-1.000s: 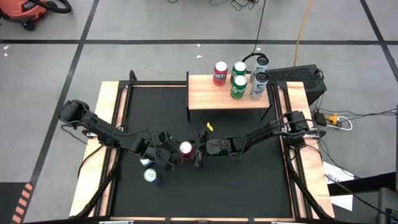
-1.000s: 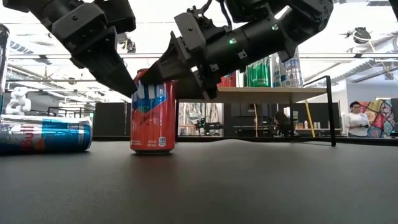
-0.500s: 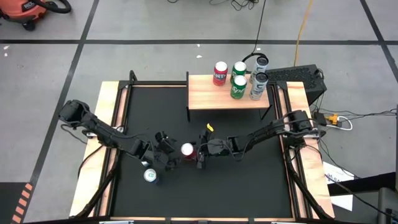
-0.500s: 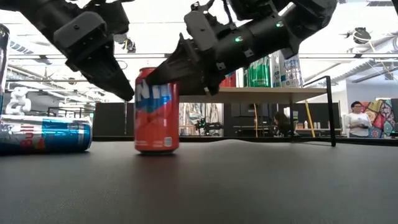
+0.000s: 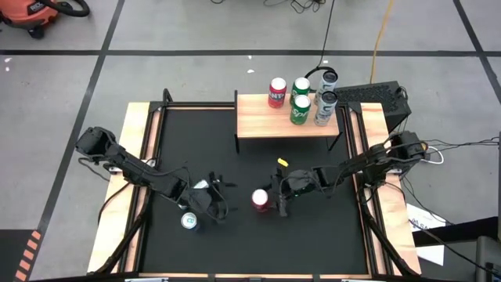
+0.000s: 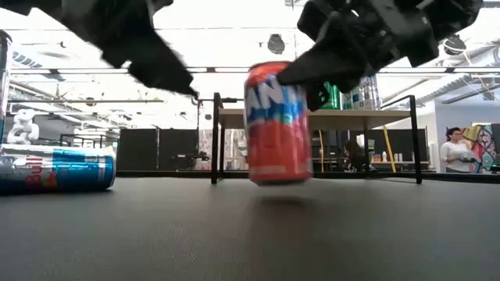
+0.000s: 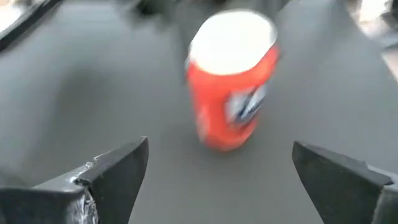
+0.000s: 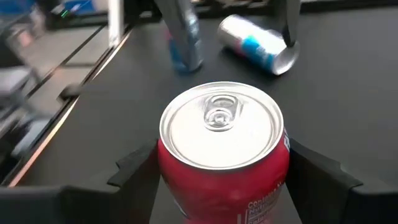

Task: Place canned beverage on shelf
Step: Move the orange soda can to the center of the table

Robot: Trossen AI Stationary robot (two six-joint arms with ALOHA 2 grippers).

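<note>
Black bench carries the shelf at its far edge, with five upright cans on the plank's right part. Near the bench's middle, the right end effector is pinching a red can, fingers pressed on both its sides; in the low view the can hangs just above the surface. Just beside it, the left end effector is spread and holds nothing. A blue can lies on its side nearby.
</note>
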